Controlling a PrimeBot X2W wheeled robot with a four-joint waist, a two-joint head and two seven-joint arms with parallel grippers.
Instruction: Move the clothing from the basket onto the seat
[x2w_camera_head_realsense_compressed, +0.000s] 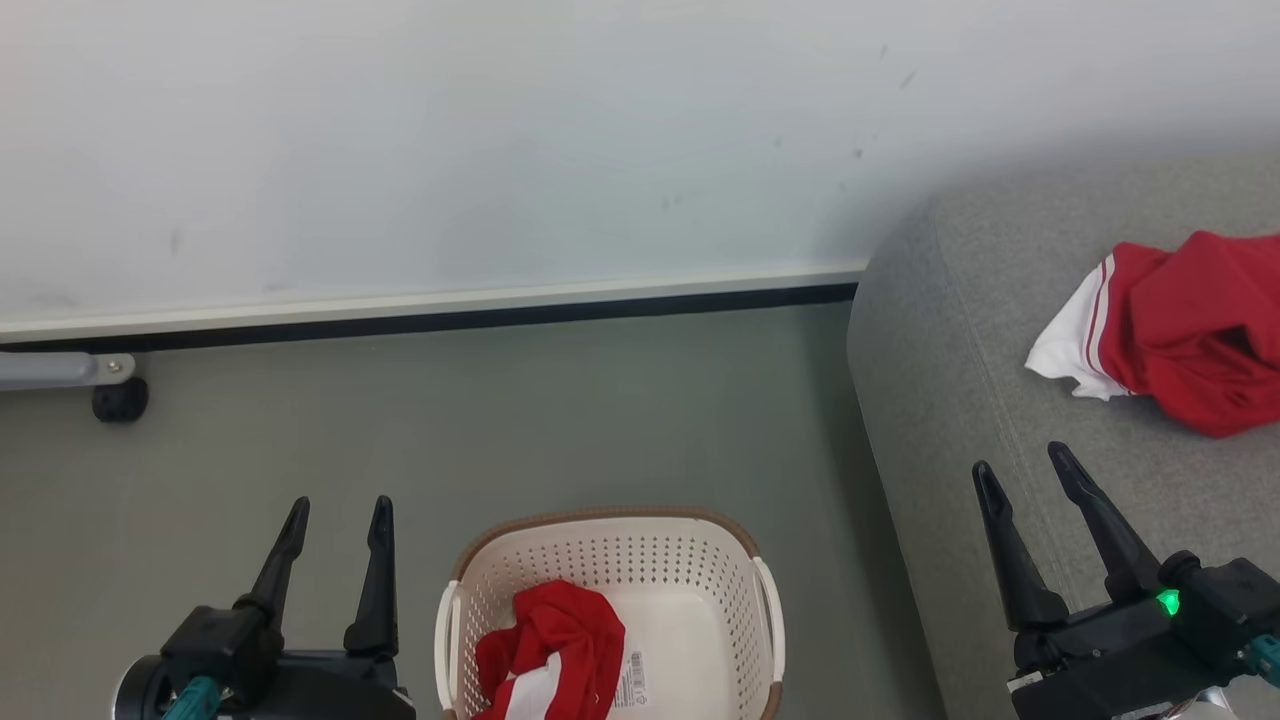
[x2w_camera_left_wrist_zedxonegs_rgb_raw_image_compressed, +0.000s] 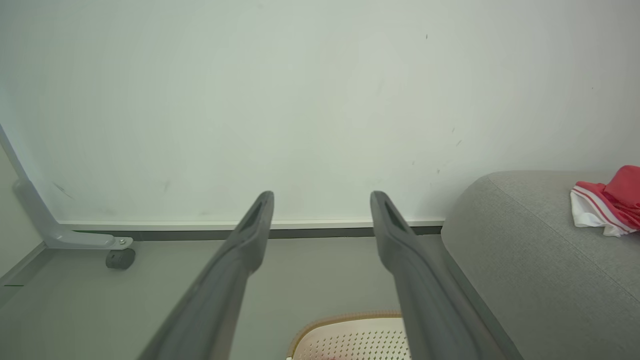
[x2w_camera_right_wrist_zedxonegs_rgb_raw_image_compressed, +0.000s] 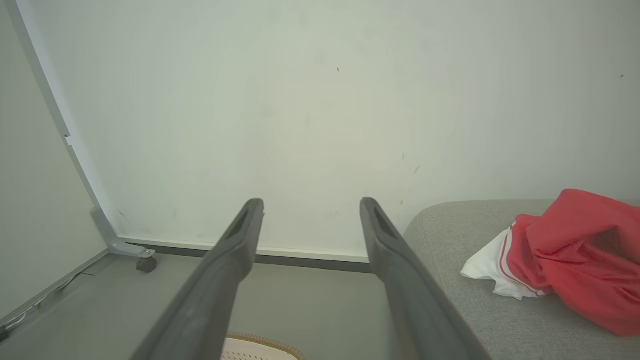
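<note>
We see the left claw (x2w_camera_head_realsense_compressed: 341, 500) hovering high over the floor (x2w_camera_head_realsense_compressed: 500, 420), just left of the basket (x2w_camera_head_realsense_compressed: 600, 516). Its two fingers point up the head view and are spread apart with nothing between them. The right claw (x2w_camera_head_realsense_compressed: 1020, 456) hangs over the front edge of the seat (x2w_camera_head_realsense_compressed: 950, 400), its fingers leaning slightly leftward, likewise spread and empty. One red garment (x2w_camera_head_realsense_compressed: 556, 640) lies crumpled in the basket's left half; the frame cuts it off, so we cannot tell its full extent. A second garment (x2w_camera_head_realsense_compressed: 1190, 330), red and white, rests on the seat beyond the right claw's tips, not touching them.
</note>
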